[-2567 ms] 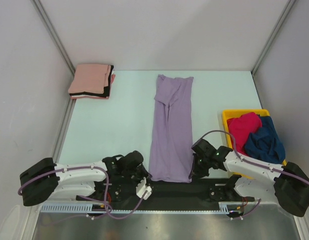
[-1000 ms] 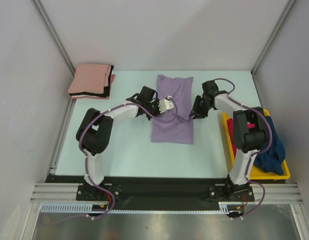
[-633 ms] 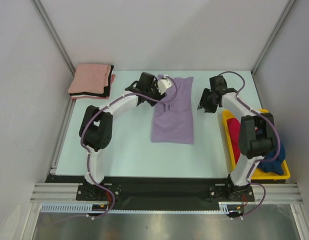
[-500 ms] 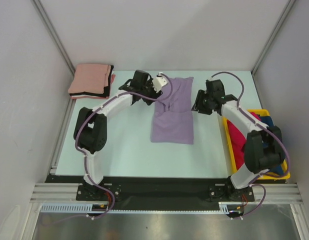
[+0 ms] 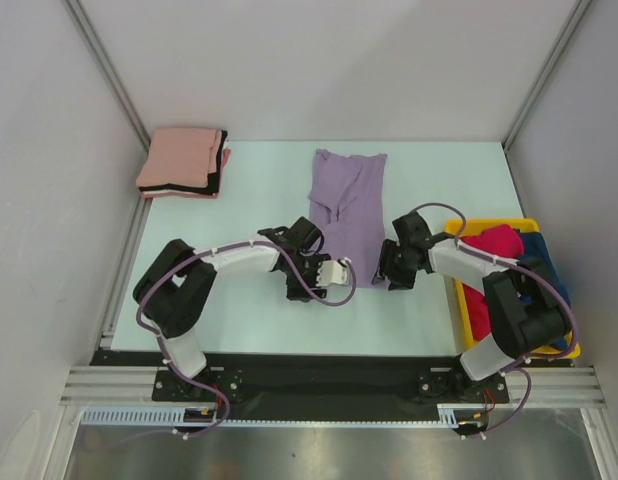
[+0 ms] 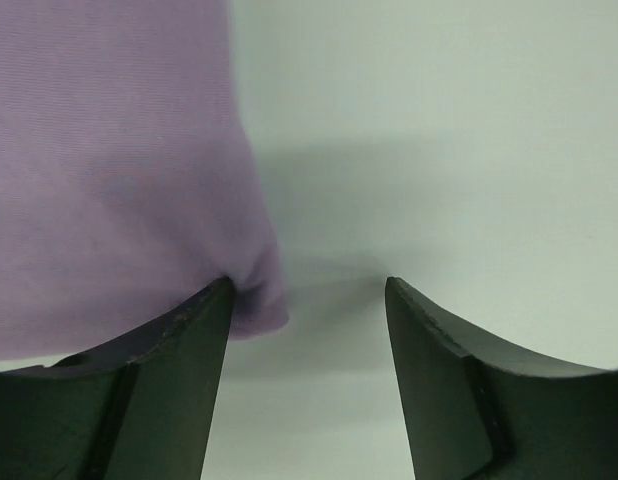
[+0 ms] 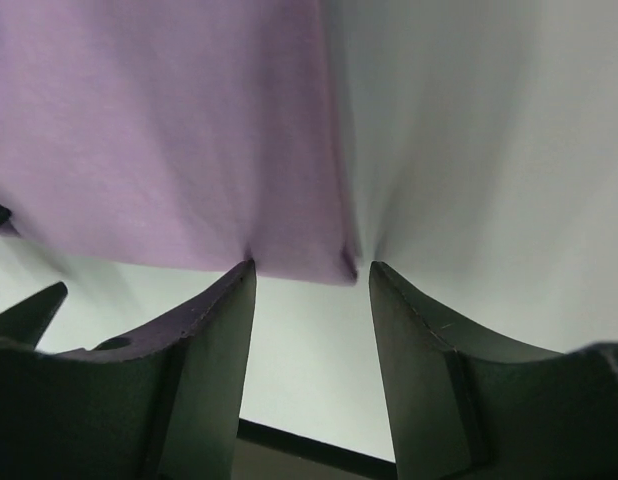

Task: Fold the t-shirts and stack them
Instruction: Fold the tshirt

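Folded pink-and-black stack (image 5: pixel 184 162) is sitting far left. Lavender t-shirt (image 5: pixel 347 200) is lying mid-table, part-folded and unstacked. Left gripper (image 6: pixel 307 300) and right gripper (image 7: pixel 311 275) are gaping wide at its near corners, gripping nothing. Red shirt (image 5: pixel 486 250) and dark blue shirt (image 5: pixel 534 280) are waiting in the yellow bin (image 5: pixel 489 224).

Left gripper (image 6: pixel 307 300) jaws apart over pale table (image 6: pixel 459 130); lavender t-shirt (image 6: pixel 109 170) corner touches one finger, other finger clear.
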You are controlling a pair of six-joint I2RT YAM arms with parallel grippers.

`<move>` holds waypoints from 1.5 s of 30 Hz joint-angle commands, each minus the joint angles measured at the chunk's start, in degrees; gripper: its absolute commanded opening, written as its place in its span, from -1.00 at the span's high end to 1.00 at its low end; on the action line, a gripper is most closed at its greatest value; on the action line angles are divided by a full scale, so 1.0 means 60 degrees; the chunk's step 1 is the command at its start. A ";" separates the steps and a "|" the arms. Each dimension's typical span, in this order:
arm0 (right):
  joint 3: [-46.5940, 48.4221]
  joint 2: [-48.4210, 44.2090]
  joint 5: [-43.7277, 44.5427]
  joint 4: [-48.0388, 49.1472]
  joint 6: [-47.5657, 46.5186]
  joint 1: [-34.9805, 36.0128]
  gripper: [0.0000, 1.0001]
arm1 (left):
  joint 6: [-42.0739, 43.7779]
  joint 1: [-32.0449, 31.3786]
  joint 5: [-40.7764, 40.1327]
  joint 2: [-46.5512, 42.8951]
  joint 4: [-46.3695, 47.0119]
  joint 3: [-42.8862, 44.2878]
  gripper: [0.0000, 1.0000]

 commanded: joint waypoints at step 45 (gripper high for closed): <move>0.1083 -0.4139 -0.0376 -0.6263 0.1263 0.1763 1.00 | -0.0137 0.0623 0.1326 -0.3516 -0.4703 0.1272 0.99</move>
